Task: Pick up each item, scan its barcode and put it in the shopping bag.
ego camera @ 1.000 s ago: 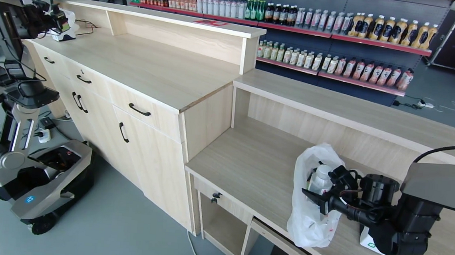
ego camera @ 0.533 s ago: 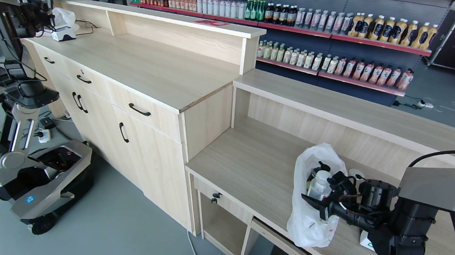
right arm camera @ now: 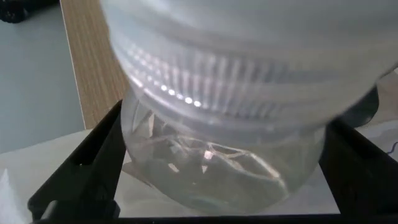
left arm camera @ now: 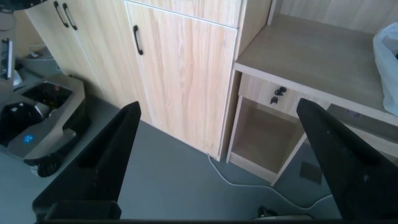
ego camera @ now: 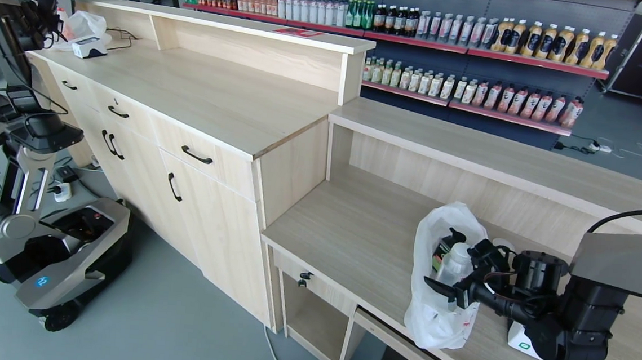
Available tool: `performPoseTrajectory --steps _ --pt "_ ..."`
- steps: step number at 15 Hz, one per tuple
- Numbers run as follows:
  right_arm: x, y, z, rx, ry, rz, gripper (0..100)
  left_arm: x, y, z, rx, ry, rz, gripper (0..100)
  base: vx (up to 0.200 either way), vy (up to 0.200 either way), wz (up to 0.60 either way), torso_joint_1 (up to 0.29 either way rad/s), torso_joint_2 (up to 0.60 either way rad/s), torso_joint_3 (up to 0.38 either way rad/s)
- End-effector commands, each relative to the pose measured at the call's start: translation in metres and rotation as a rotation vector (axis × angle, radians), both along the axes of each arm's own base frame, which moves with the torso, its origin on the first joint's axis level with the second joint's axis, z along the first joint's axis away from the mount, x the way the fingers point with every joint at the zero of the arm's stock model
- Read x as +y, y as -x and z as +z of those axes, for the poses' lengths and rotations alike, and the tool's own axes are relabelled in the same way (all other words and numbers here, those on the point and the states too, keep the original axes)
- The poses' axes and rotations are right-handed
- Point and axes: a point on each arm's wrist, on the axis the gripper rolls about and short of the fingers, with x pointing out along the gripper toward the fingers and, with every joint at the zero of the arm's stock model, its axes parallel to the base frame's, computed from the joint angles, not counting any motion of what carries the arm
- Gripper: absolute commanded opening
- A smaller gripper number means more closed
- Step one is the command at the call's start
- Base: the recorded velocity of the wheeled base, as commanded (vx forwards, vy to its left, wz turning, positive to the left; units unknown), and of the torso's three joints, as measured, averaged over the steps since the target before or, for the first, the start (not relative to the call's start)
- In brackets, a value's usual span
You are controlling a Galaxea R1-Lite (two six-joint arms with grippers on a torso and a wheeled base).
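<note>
The clear bottle [right arm camera: 236,93] sits loose between the open jaws of my right pincer [ego camera: 459,269] at the mouth of the shopping bag [ego camera: 435,318]. A dark-capped item [ego camera: 443,248] stands inside the bag. Left of the bag the worktop [ego camera: 363,228] gives passing room up to the tall cabinet's side panel [ego camera: 293,169]; the back panel [ego camera: 456,186] closes the rear. A white device [ego camera: 520,343] sits beside my right arm. My left pincer [left arm camera: 217,109] hangs spread over open floor

A clear bottle [ego camera: 454,264] with a white ribbed cap, upright between the right gripper's open jaws, sits in the mouth of the white shopping bag [ego camera: 430,317] (crumpled, open-topped) near the desk's front edge; a dark container [ego camera: 440,251] stands inside.
</note>
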Motion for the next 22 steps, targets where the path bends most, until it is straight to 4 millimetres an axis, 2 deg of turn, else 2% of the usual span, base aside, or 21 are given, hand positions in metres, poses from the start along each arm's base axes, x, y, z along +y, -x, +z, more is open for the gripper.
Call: performPoseTrajectory --steps 1,4,5,6,9,12,16,20,22 --pt "-0.005 0.010 0.044 -0.038 -0.022 0.000 100 0.000 0.000 0.000 0.000 0.000 0.000 100 0.000 0.000 0.00 0.000 0.00 0.000" --pt "-0.023 0.040 0.119 -0.062 -0.061 -0.040 100 0.000 0.000 0.000 0.000 0.000 0.000 100 0.000 0.000 0.00 0.000 0.00 0.000" --pt "-0.029 0.047 0.130 -0.086 -0.056 -0.058 100 0.000 0.000 0.000 0.000 0.000 0.000 100 0.000 0.000 0.00 0.000 0.00 0.000" --pt "-0.038 0.063 0.153 -0.151 -0.044 -0.098 100 0.000 0.000 0.000 0.002 0.000 0.000 100 0.000 0.000 0.00 0.000 0.00 0.000" --pt "-0.053 0.091 0.185 -0.277 0.047 -0.165 100 0.000 0.000 0.000 0.000 0.000 0.000 100 0.000 0.000 0.00 0.000 0.00 0.000" --pt "-0.053 0.118 0.203 -0.331 0.084 -0.306 100 0.000 0.000 0.000 0.000 0.000 0.000 100 0.000 0.000 -0.60 -0.001 0.00 0.002" --pt "-0.056 0.153 0.215 -0.244 0.051 -0.470 100 0.000 0.000 0.000 0.000 0.000 0.000 100 0.000 0.000 -0.60 0.000 0.00 0.002" --pt "-0.049 0.198 0.217 -0.157 0.014 -0.506 100 0.000 0.000 0.000 0.000 0.001 0.000 100 0.000 0.000 -0.60 0.001 0.00 0.001" --pt "-0.044 0.217 0.210 -0.151 0.004 -0.511 100 0.000 0.000 0.000 0.000 0.000 0.000 100 0.000 0.000 -0.60 0.005 0.00 0.000"
